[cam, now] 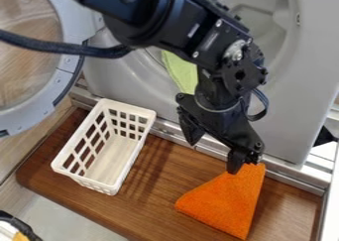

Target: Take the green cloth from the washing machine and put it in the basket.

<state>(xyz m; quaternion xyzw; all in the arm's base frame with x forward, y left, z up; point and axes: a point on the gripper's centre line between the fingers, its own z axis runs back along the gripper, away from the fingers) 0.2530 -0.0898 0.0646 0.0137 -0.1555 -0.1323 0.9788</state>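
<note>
Camera view: a white plastic basket (pixel 135 153) with slotted sides sits on a brown wooden tabletop (pixel 155 205). Beyond the basket and to its right, the light green cloth (pixel 180 72) hangs over the lip of the washing machine (pixel 288 101), partly hidden by the black arm (pixel 198 39). Right of the basket is the gripper (pixel 213 153), pointing down, its jaws spread apart. An orange cloth (pixel 228 200) lies flat, also right of the basket. The round door (pixel 39 117) stands open, beyond the basket to its left.
</note>
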